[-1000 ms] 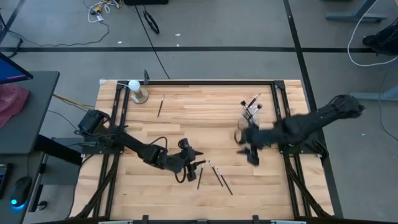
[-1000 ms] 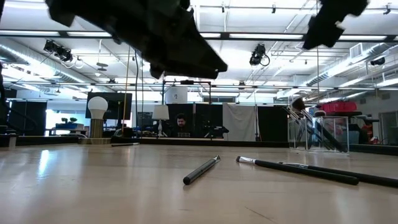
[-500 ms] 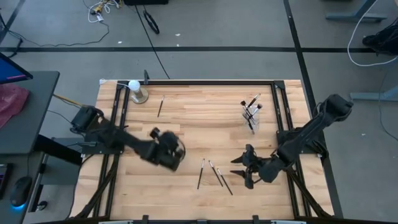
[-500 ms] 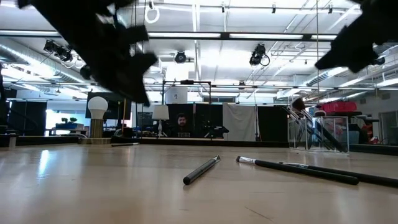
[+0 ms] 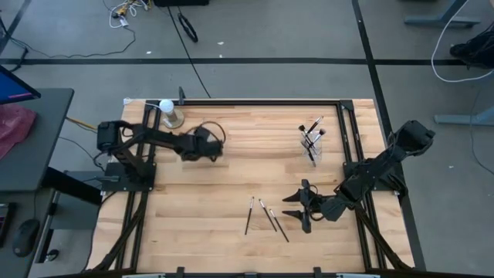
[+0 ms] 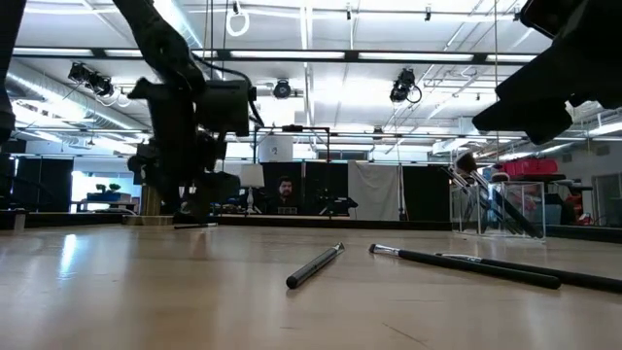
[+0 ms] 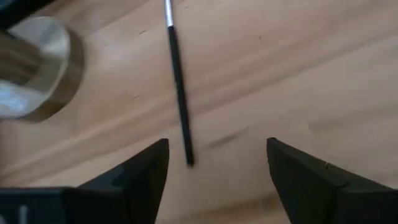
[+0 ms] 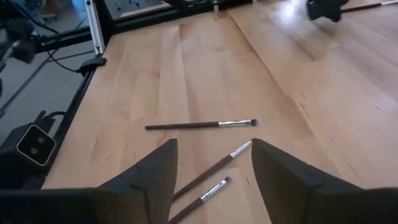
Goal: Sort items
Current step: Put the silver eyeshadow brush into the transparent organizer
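Observation:
Three thin dark brushes lie flat near the table's near edge point(image 5: 248, 215), point(image 5: 263, 208), point(image 5: 279, 226); the right wrist view shows them as a brush point(image 8: 199, 125), a brush point(image 8: 213, 169) and a brush point(image 8: 200, 199). My right gripper point(image 5: 296, 209) hovers open just right of them. Another dark brush point(image 7: 178, 93) lies flat beside the metallic base point(image 7: 36, 68) of the white ball point(image 5: 165, 106). My left gripper point(image 5: 208, 144) hangs open above that brush, its fingers apart point(image 7: 214, 180). A clear cup point(image 5: 311, 141) holds several brushes upright.
The white ball on its base point(image 6: 153, 173) stands at the far left corner. The clear cup point(image 6: 498, 206) stands toward the far right. Black frame rails point(image 5: 345, 131) run along the table's sides. Bare wood lies in the middle of the table point(image 5: 247, 166).
My left gripper has swung from the three brushes near the table's near edge toward the far left, ending above the lone brush by the white ball. My right gripper has moved from beside the clear cup toward the near edge and stopped next to the three brushes. No brush has moved.

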Available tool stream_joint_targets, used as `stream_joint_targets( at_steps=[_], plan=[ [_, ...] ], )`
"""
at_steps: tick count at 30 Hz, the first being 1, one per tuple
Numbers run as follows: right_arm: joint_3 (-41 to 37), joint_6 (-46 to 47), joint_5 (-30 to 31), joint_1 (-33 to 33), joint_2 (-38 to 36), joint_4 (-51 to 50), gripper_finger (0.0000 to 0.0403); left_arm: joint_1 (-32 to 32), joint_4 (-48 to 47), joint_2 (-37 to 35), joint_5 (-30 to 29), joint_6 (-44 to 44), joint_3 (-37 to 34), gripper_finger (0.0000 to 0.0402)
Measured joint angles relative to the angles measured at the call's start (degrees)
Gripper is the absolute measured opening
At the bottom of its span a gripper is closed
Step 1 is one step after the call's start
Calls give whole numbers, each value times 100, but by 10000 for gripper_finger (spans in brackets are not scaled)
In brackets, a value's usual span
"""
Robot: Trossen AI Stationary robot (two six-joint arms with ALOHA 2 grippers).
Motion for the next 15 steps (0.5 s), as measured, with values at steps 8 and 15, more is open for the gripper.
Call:
stream_joint_targets(
  at_steps=[8,15],
  plan=[
    [1,-3,-3,-2,0,-3,208,782,1385,0,466,1115,-190,282],
    [1,39,-4,-2,0,12,208,1175,1559,0,146,1401,-200,278]
  ],
)
